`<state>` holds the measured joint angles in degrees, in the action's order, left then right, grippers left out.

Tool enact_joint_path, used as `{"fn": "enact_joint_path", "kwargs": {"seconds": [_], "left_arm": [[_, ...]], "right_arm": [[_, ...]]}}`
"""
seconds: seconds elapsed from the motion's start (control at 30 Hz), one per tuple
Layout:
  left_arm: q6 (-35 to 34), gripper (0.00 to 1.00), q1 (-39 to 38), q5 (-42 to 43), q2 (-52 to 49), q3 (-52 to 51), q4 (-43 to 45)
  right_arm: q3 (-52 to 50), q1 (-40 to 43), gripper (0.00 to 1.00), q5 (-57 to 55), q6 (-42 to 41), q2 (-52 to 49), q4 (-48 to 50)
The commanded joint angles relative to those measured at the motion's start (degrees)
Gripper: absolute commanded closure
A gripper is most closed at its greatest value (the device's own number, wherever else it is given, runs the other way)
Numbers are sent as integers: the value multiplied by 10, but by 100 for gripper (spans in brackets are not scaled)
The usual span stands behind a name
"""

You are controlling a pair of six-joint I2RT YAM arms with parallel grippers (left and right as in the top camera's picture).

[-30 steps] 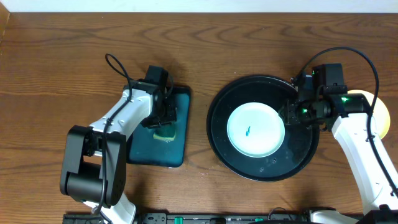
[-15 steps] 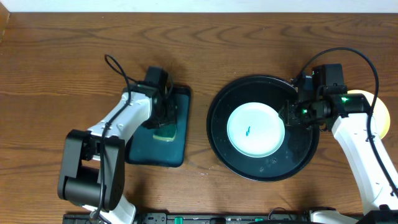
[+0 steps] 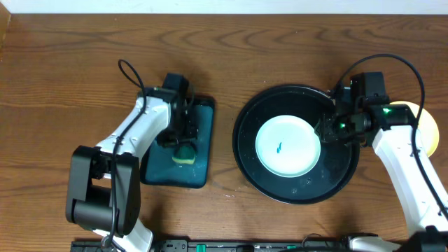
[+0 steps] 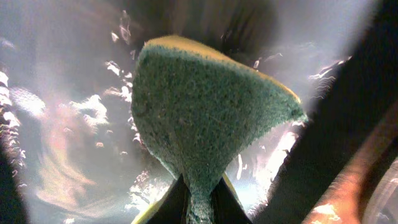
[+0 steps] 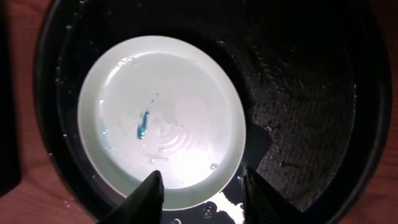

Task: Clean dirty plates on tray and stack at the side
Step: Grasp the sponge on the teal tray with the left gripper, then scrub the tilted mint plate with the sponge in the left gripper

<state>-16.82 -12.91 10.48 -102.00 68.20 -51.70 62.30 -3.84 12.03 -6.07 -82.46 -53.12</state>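
Sponge pinched at left, smeared plate waiting to the right

Left gripper sits low over the teal tray, clamped tight on the sponge. The left wrist view shows the sponge's narrow end squeezed between the jaws and its green scrubbing face fanning out away from them. The wet teal tray lies just beneath; whether the sponge touches it I cannot tell.

Across a strip of bare table to the right lies the black tray. One pale plate lies flat in it, a little left of the tray's middle. A small blue-green smear marks the plate near its centre.

At the tray's right side is the right gripper, its jaws standing apart and holding nothing. In its own view the fingers straddle the plate's near edge. Further right, a yellow plate shows partly from behind that arm.

For the scrub, the plate lies straight to the right of the sponge. The right arm is much nearer the plate, so it looks placed to steady the rim while the left carries the sponge across
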Motion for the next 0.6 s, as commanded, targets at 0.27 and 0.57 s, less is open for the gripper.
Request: {"fn": "enact_joint_path", "kwargs": {"seconds": [0.27, 0.57], "left_arm": [[-18, 92, -78, 69, 80, 138, -27], [-102, 93, -241, 69, 33, 131, 106]], "right_arm": [[5, 15, 71, -10, -27, -153, 29], [5, 15, 99, 3, -27, -236, 41]]}}
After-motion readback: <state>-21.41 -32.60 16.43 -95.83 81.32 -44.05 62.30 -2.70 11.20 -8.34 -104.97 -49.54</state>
